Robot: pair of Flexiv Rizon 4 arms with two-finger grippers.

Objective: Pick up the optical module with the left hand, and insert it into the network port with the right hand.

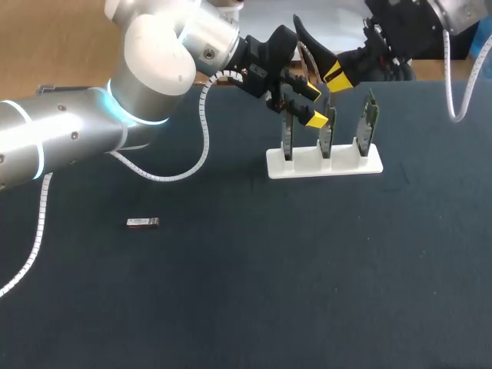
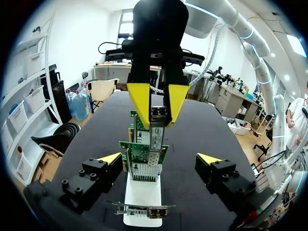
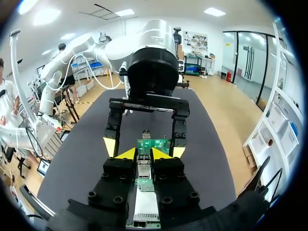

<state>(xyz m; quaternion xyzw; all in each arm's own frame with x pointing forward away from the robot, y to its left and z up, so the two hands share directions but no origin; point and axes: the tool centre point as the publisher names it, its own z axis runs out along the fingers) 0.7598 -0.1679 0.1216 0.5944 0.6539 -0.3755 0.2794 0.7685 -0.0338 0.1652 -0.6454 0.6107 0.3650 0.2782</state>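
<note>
Your optical module [image 2: 157, 139] is clamped upright between the yellow fingers of your right gripper [image 2: 158, 122], held above the table [image 1: 307, 269]. Its lower end sits at the upper edge of the network cards [image 2: 144, 161]. You cannot tell from these views whether it has entered a port. In your right wrist view the module shows between the tips, with a green card just ahead of it.

Three cards stand on edge in a white stand [image 1: 323, 164]. Your left gripper [image 1: 314, 105] faces the right one across the cards with its fingers spread wide and holding nothing. The cards lie between its tips without touching them.

A second module [image 1: 143, 222] lies flat on the table, well apart from the stand, beneath your left arm.
</note>
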